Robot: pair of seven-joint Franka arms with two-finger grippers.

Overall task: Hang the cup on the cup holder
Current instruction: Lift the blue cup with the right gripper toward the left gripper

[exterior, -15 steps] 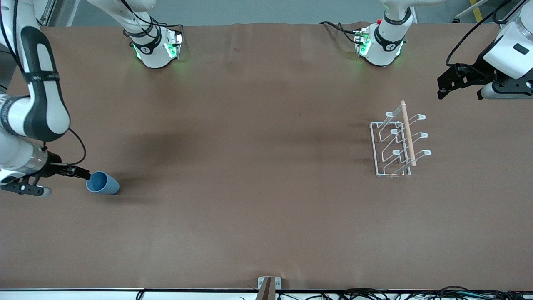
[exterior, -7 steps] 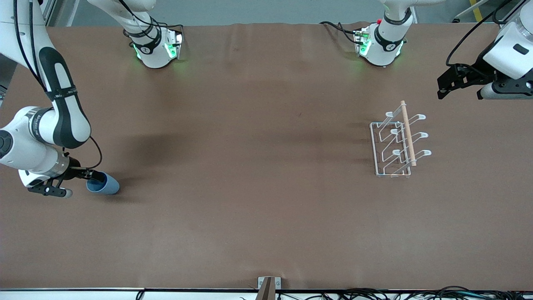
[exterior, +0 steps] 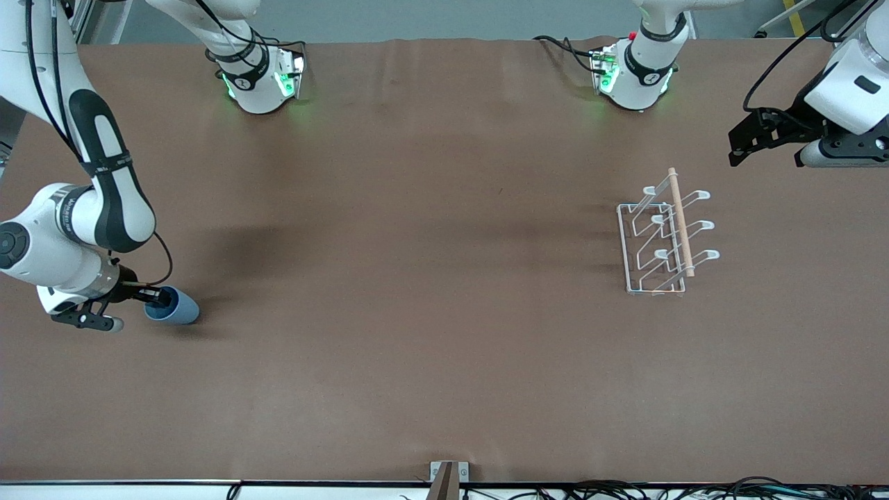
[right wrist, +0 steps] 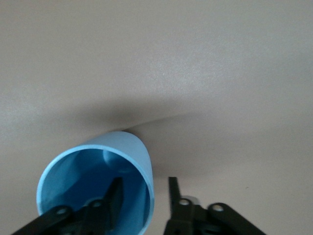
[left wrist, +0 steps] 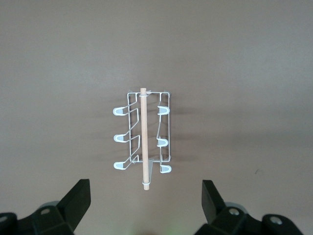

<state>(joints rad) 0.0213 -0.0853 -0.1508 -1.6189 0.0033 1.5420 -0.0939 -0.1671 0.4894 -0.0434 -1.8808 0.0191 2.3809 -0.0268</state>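
1. Right wrist view: the cup (right wrist: 98, 181) is a smooth, matte, light-blue tumbler without a handle, slightly tapered, standing upright on the brown table covering (right wrist: 205, 73). Its round mouth faces the right gripper (right wrist: 144, 196), and its hollow holds nothing but one black finger.
2. Right gripper pose: one finger (right wrist: 115, 200) sits inside the mouth and the other (right wrist: 173, 196) just outside the rim, so the cup wall stands between them. The fingers are parted, with a gap visible beside the wall; the wall is not yet pinched.
3. Front view: the right arm (exterior: 104, 180) bends down at its own end of the table, wrist low, with the right gripper (exterior: 154, 297) pointing down into the cup (exterior: 173, 306).
4. Cup holder (exterior: 663, 236): a white wire rack with a rectangular base, looped prongs angled upward in two rows, and a pale wooden rod (exterior: 680, 222) along the top. Nothing hangs on it. It stands well apart from the right gripper, toward the left arm's end.
5. Left wrist view: the left gripper (left wrist: 145, 205) waits high above the table covering, fingers spread wide and holding nothing, with the cup holder (left wrist: 143, 139) on the table near it.
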